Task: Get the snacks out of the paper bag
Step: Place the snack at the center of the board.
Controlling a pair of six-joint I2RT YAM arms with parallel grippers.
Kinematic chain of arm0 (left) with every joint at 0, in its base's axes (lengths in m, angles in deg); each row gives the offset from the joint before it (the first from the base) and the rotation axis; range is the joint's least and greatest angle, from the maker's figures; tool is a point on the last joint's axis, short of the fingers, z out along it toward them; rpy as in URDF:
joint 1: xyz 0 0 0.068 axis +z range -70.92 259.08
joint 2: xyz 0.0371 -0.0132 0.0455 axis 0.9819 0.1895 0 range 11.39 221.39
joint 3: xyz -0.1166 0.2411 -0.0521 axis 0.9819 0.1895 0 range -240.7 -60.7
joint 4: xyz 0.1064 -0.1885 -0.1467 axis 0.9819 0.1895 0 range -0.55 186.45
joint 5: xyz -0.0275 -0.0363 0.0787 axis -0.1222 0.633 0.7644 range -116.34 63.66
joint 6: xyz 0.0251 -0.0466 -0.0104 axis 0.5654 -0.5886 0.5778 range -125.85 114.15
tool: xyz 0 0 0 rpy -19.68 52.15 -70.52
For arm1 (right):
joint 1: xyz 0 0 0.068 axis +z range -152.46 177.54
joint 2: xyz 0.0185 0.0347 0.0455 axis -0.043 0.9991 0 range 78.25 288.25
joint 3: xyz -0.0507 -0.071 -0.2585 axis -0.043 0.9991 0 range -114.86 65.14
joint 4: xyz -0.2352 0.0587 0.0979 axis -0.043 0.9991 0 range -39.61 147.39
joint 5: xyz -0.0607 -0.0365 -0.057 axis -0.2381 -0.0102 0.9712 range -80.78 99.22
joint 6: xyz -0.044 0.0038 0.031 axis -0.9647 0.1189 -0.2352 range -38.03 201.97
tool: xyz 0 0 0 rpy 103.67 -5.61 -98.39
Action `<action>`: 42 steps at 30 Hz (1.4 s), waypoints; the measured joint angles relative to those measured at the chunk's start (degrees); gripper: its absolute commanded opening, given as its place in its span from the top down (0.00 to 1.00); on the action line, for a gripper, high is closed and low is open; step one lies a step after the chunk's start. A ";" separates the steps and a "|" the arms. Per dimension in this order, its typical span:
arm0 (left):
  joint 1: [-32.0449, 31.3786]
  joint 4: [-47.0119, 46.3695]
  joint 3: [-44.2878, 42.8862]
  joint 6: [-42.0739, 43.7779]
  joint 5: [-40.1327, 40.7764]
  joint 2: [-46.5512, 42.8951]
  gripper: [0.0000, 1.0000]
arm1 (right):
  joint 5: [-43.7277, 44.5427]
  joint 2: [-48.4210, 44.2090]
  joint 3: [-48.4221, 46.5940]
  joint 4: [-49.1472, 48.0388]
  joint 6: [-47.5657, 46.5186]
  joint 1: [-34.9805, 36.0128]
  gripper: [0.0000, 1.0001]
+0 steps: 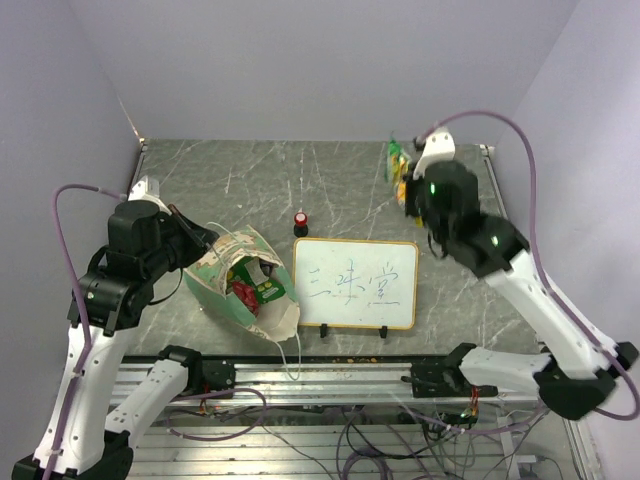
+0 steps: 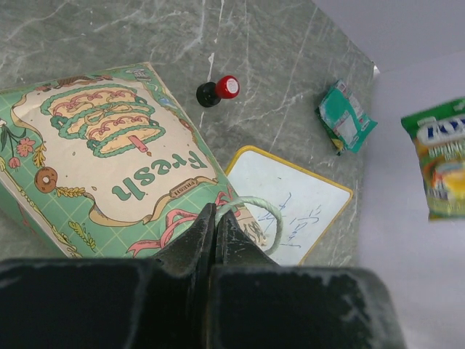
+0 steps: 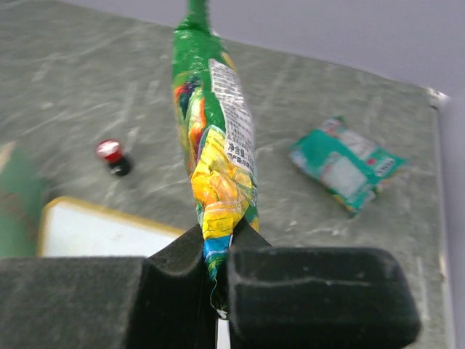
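Surface, top view: grey marbled table (image 1: 250, 180) under pale walls (image 1: 300, 70); whiteboard (image 1: 355, 283) near the front edge; knob (image 1: 300, 222) with a red top just behind it.
Bag, top view: paper bag (image 1: 210, 283) sits just left of the whiteboard, mouth turned up to the camera; a red packet (image 1: 243, 292) and a green packet (image 1: 268, 291) show inside.
Arms, top view: my left gripper (image 1: 200, 242) is at the bag's upper left rim; my right gripper (image 1: 408, 192) is over the far right of the table with a yellow-green packet (image 1: 397, 168).
Left wrist view: my fingers are pressed together on the bag at its looped string handle (image 2: 254, 207); the printed cake and "Fresh" spread beyond them; a teal packet (image 2: 345, 116) lies on the table past the knob.
Right wrist view: my fingers clamp the lower end of the yellow-green packet, which stands upright above them, clear of the table; the teal packet lies flat to its right; the bag is only a green blur at the left edge.
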 measured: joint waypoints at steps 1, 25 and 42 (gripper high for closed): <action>0.00 0.00 0.00 0.15 -0.26 -0.17 0.93 | -2.73 2.54 -1.09 -0.48 -0.57 -5.70 1.00; 0.00 -4.52 -1.44 10.88 -2.47 3.67 0.93 | -62.73 38.73 -1.60 -21.24 24.96 -55.67 1.00; 0.00 -6.38 -1.44 10.25 -2.01 3.61 0.93 | -66.25 50.14 4.11 -34.32 30.80 -64.30 0.98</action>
